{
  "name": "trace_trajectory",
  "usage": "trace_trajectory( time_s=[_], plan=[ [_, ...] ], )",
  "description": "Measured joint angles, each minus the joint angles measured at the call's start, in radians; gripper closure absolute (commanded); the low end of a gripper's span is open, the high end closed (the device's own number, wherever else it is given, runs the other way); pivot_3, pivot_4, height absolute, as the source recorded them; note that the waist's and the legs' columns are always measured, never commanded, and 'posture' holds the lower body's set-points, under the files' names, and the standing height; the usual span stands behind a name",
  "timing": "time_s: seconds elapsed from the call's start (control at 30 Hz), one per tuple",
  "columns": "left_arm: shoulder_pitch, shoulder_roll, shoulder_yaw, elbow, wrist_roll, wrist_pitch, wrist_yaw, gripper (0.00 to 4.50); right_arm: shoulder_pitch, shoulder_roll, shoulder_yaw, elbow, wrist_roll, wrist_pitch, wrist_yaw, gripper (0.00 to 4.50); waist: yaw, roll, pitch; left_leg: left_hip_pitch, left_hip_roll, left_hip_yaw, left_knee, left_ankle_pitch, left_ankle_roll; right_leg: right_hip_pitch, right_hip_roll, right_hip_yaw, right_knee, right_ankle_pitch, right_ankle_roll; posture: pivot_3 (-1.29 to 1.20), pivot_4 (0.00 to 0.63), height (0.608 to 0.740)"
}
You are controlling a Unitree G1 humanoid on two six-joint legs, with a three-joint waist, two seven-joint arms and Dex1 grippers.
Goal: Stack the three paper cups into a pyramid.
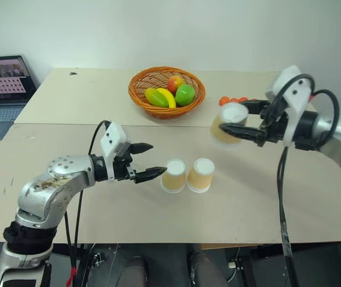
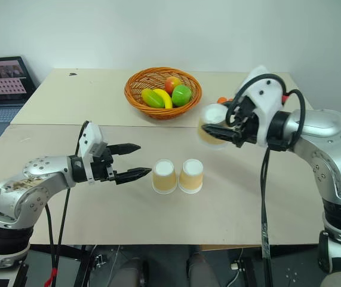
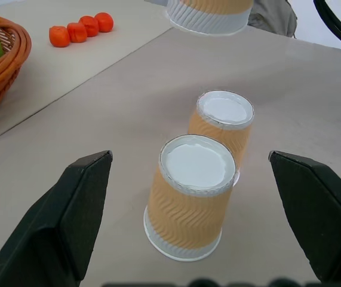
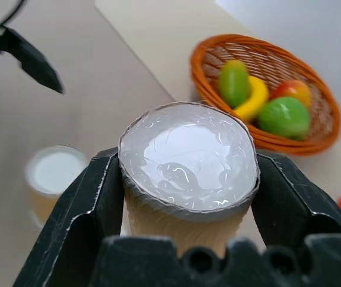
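We have two of the small tapered paper cups with pale orange sides and white bases standing upside down on the beige table [image 1: 98, 215], the left base cup [image 1: 174, 175] and the right base cup [image 1: 200, 174] side by side and touching or nearly so, which we judge is the bottom row of the pyramid, set close so that a third can bridge them. The third paper cup [image 1: 228, 121] is also upside down, pinched by its sides between the two black fingers of our right gripper [image 1: 237, 121], held in the air well above the table and off to the right of the pair, nearer the far side; we judge it is carried that way so it can come down base-up across the two white bases. Our left gripper [image 1: 148, 160] has its fingers spread wide and empty, just beside the left base cup, which sits between the fingers in the wrist view without touching them, perhaps ready to steady the row. Beyond lie a woven orange basket of fruit [image 1: 166, 90] and some small orange balls [image 1: 233, 100]
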Motion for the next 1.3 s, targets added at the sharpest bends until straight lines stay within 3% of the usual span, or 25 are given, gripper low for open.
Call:
trace_trajectory(
  time_s=[0.33,1.1,1.17,1.3],
  plan=[
    [0.005,-0.021,-0.025,0.018,0.037,-0.037,-0.012,0.00,-0.033,0.138,0.029,-0.063,0.064,0.146,-0.129,1.73,0.000,0.000,0.000,0.000,0.000,0.000,0.000,0.000,0.000,0.000,0.000,0.000,0.000,0.001,-0.002,0.00,0.150,0.734],
    [-0.042,-0.027,-0.046,0.056,0.074,-0.059,-0.039,0.00,0.044,0.235,0.028,-0.123,0.123,0.215,-0.276,1.73,-0.003,0.000,0.000,0.000,0.000,0.000,0.000,0.000,0.000,-0.001,0.000,0.000,0.000,0.000,0.000,0.00,0.150,0.734],
    [-0.045,-0.027,-0.046,0.056,0.075,-0.059,-0.039,0.00,0.044,0.235,0.028,-0.123,0.123,0.215,-0.277,0.95,-0.003,0.000,0.000,-0.001,0.000,0.000,0.000,0.000,0.000,-0.001,0.000,0.000,0.000,0.000,0.000,0.00,0.150,0.734],
    [-0.051,-0.025,-0.047,0.060,0.082,-0.059,-0.045,0.00,0.046,0.231,0.039,-0.120,0.114,0.201,-0.272,0.09,-0.003,0.000,0.000,0.000,0.000,0.000,0.000,0.000,0.000,-0.001,0.000,0.000,0.000,0.000,0.000,0.00,0.150,0.734]
  ],
)
